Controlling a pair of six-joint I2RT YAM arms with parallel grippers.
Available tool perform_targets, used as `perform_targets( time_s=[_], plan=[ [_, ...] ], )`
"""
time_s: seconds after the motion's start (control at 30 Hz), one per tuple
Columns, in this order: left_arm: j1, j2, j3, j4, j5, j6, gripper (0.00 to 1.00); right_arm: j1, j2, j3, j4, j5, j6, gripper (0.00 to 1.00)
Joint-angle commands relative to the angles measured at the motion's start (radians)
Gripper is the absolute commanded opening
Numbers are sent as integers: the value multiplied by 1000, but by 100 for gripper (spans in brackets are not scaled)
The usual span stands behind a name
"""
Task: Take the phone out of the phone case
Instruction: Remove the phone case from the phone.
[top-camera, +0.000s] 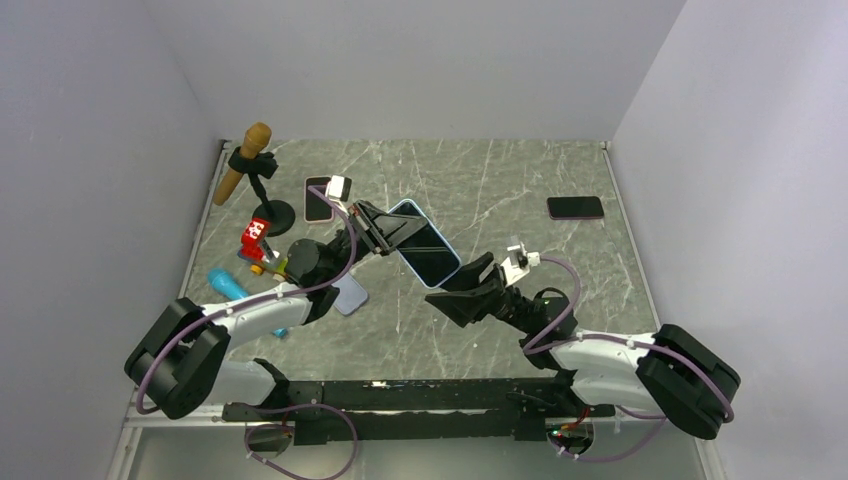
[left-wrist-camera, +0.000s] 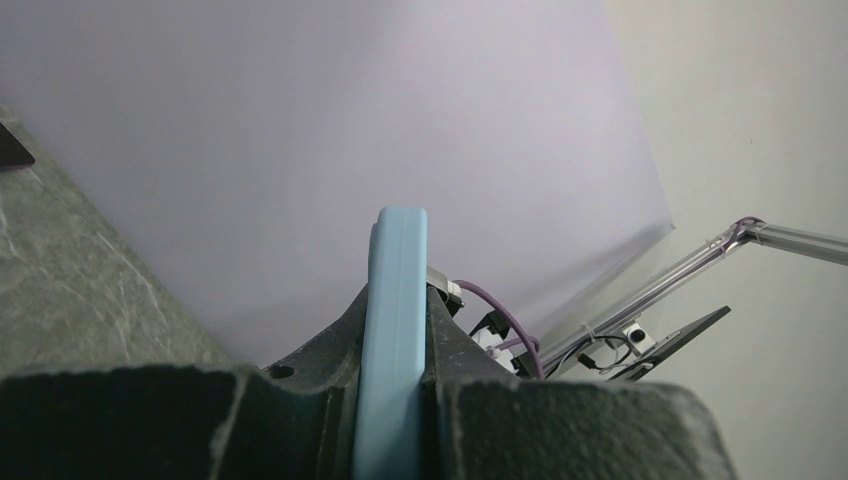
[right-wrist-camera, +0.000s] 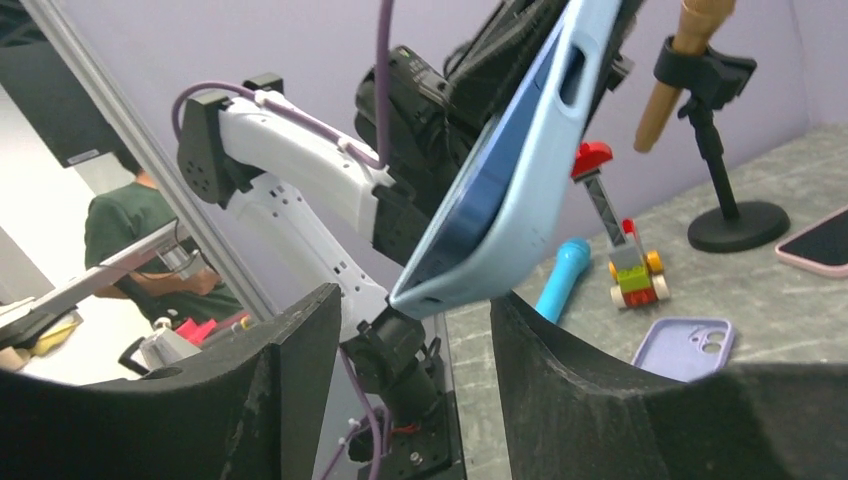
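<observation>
Your left gripper (top-camera: 376, 231) clamps the phone case (top-camera: 408, 208) aloft; its long axis runs toward your right gripper (top-camera: 468, 285), parted at its lower corner.

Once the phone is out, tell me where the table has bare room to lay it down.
Largest bare patch: the far middle of the table, between the pink-cased phone and the dark phone. Also free: the right side, between that dark phone and the right arm. Crowded: the left, with microphone stand, toy, blue microphone, purple case.

Phone (top-camera: 430, 255) in light-blue case (left-wrist-camera: 392, 335), aloft, tilted
</observation>
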Motion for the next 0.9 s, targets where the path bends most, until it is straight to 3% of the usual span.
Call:
perform_targets(
  time_s=[0.0,0.4,0.57,0.63,0.67,0.8,0.87],
  plan=[
    [-7,-3,14,146,6,-36,0,4,-30,40,84,11,-20,58],
    [-15,-31,20,123,1,-38,0,4,25,95,21,20,-56,38],
    [-14,-53,32,96,6,-44,0,4,31,109,-16,-2,-121,37],
    [-15,-56,36,80,12,-87,0,4,20,119,-62,-9,-206,17],
    [-15,-56,39,77,16,-122,0,5,8,129,-107,-24,-273,2],
    [-14,-51,68,115,73,-297,0,5,-29,131,-233,-52,-572,0],
    [-16,-75,86,76,138,-351,0,-3,-50,179,-416,-90,-715,0]
  ],
)
